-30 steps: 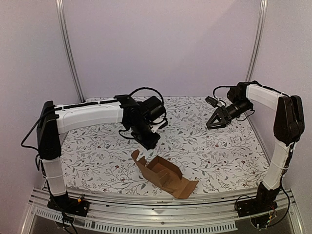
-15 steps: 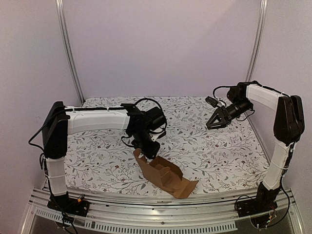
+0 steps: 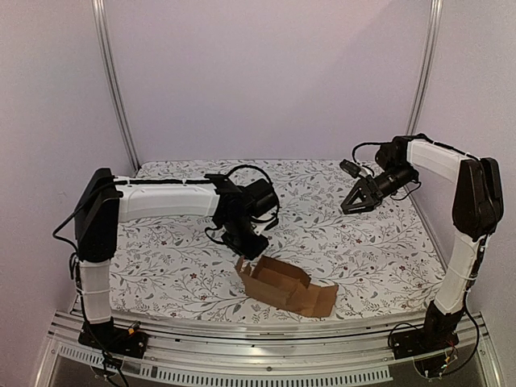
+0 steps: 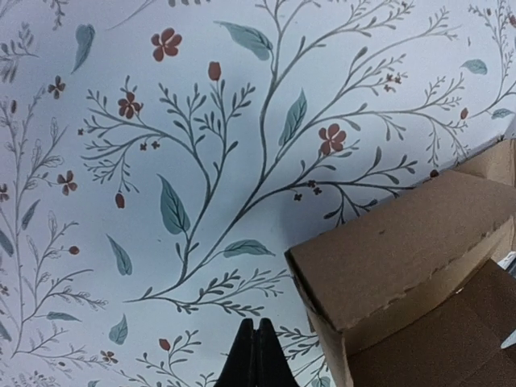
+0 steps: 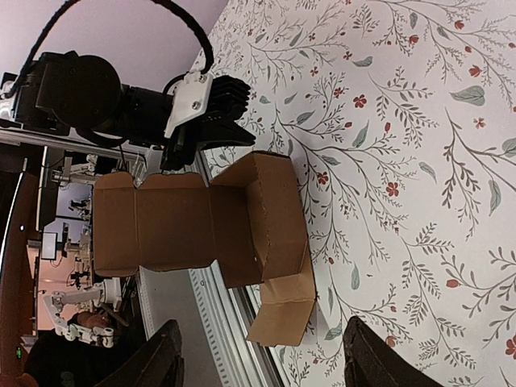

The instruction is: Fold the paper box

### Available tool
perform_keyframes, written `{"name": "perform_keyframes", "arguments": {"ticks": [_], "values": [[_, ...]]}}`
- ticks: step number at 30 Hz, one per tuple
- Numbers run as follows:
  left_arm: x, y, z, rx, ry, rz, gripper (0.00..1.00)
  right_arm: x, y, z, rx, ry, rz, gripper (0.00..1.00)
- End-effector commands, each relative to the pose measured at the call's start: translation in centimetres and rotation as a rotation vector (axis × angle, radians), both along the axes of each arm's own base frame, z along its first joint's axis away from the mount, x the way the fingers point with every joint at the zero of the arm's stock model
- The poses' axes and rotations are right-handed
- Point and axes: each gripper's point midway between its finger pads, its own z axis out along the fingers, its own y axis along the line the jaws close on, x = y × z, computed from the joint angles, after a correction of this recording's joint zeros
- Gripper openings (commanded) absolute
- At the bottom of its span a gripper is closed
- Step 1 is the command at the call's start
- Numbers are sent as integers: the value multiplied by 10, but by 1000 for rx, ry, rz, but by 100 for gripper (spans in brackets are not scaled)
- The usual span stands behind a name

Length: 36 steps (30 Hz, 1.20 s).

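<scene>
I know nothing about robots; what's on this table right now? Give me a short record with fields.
Box: paper box, brown cardboard, partly folded, near the front edge
Left gripper: shut, empty, just beside the box's corner
Right gripper: open, empty, far from the box
Surface: floral tablecloth

Left arm (image 3: 161, 200) and right arm (image 3: 439, 160) had white shells on the long links and chunky black joints. Black cables (image 3: 246, 171) looped just behind the left gripper (image 3: 251, 251) and right gripper (image 3: 351, 210). Fingers (image 4: 256, 363) were black and tapered, white bracket (image 5: 189, 101) behind the left ones.
</scene>
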Motion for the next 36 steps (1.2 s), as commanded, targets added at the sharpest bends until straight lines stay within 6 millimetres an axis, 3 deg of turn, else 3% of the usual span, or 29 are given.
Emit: {"name": "perform_keyframes", "arguments": {"ticks": [1,6,7,9,11,13,19,25,31,36], "values": [[9,-6,22,-49,-85,-5,0,3,-1,-6,-11,12,2,66],[18,-4,54,-109,-181,24,0,3,-1,-8,-15,14,3,66],[21,-1,63,-117,-214,52,5,3,-1,-8,-16,13,3,66],[24,5,77,-108,-277,110,33,3,-2,-8,-20,10,5,66],[21,13,94,-98,-342,187,47,3,-2,-7,-20,6,5,66],[9,18,94,-101,-334,262,55,3,-2,-7,-20,8,5,66],[-41,18,47,-24,-160,355,57,2,-2,-6,-13,4,18,66],[-55,11,25,42,-105,351,56,-1,-1,-5,1,20,32,66],[-67,7,-5,105,-12,337,36,-3,-1,-3,13,16,46,66],[-69,4,-3,99,4,335,24,-3,0,-1,18,12,50,66]]}}
